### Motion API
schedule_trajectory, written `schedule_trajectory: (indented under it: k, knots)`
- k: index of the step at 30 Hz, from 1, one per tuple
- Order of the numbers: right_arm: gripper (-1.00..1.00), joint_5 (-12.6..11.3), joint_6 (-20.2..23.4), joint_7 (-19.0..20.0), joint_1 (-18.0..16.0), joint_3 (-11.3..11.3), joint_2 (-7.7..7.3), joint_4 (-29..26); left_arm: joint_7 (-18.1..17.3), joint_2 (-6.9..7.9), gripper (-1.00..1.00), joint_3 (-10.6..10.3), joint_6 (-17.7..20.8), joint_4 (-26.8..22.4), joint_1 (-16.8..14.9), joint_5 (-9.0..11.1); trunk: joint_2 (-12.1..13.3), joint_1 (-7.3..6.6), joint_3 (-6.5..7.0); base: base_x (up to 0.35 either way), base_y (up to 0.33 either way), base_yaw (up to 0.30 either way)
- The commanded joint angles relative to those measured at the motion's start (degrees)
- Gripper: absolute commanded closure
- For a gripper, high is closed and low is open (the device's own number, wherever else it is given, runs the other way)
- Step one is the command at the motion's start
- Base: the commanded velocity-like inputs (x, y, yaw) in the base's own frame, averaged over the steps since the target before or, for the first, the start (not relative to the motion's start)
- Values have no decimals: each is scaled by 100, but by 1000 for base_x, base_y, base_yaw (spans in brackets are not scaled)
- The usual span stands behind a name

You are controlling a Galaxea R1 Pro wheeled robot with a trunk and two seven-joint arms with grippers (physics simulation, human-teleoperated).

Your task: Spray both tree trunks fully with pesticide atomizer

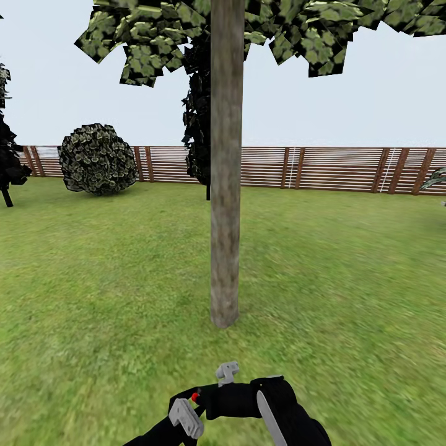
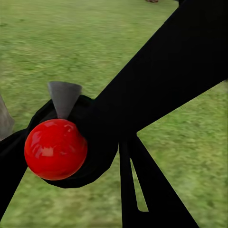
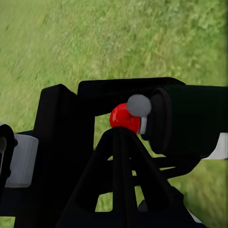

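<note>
Presently we hold the pesticide atomizer (image 1: 238, 393) low and near, left pincer shut at it, right pincer shut at its red knob; the tree trunk (image 1: 225, 186) stands beyond. Risk: misaimed nozzle, mist missing bark.

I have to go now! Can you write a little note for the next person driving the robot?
End effectors: left and right meet around the atomizer, off the grass; which one grips it, cannot tell.
Trunk stands straight ahead, close.
Done: atomizer picked up, tree reached.
Left: no white specks on this trunk, so spray it fully, then the other tree.
</note>
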Motion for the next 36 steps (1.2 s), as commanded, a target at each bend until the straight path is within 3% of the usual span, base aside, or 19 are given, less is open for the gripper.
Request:
schedule_trajectory:
  k: [1,15,36]
  knots:
    - [100,-58,47,-34,-2,-1,0,-2,0,6,100,-9,-26,1,-3,-2,-4,2,-2,0,0,0]
    - [100,-59,47,-50,-2,-1,0,-2,0,8,100,-139,-26,1,-7,-2,-4,2,-2,0,0,0]
    - [100,-59,47,-51,-2,-1,0,-2,9,9,100,-159,-26,-25,-1,-2,-4,2,-2,0,0,0]
